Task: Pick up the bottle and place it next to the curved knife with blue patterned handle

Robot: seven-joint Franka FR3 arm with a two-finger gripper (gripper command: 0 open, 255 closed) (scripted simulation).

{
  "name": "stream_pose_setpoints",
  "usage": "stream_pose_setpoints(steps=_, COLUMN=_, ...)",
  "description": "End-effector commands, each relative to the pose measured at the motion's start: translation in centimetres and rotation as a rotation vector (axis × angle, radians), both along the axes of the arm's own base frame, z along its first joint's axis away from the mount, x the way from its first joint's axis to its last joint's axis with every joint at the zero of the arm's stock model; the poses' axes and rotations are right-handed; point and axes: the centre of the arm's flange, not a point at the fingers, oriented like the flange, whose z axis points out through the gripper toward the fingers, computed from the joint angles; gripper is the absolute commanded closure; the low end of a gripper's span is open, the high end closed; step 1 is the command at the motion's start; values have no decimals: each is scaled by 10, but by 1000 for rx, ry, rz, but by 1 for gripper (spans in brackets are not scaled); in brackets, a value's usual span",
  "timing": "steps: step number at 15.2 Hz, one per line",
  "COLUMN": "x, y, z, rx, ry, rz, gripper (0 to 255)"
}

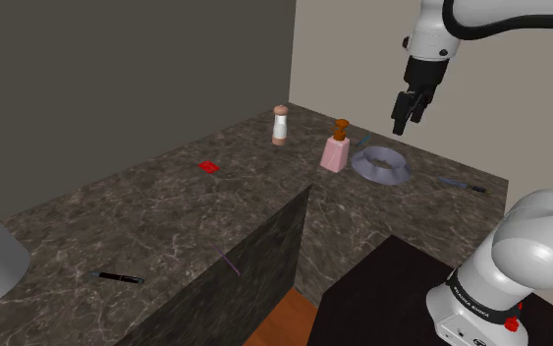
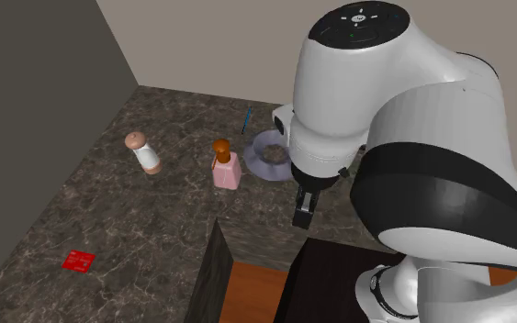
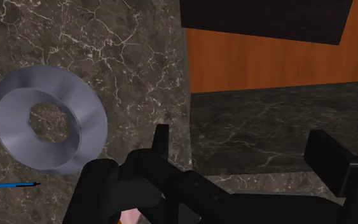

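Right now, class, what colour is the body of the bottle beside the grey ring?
Pink; the bottle shows well in the shoulder view.

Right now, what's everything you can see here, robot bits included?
counter: one, dark veined stone, along the walls
white bottle: one, white, brown cap, near the back wall
pink bottle: one, pink, orange-brown top, beside the ring
ring: one, grey, near the pink bottle
blue stick: one, blue, behind the ring
red tag: one, red, mid-counter
black stick: one, black, counter's near end
knife-like tool: one, grey-blue and dark, beyond the ring from the bottles
arm: one, white, dark joints
gripper: one, black, open, above the counter near the ring
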Motion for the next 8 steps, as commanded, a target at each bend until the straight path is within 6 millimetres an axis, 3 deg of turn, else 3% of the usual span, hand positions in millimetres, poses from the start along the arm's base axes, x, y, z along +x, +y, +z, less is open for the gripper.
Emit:
stream_pose_setpoints(steps=1, x=0, y=0, z=0, rx=0, ry=0, rz=0, gripper=0)
stream_pose_setpoints(steps=8, x=57, y=-51, z=-40, rx=11, ry=-57, rz=77, gripper=0)
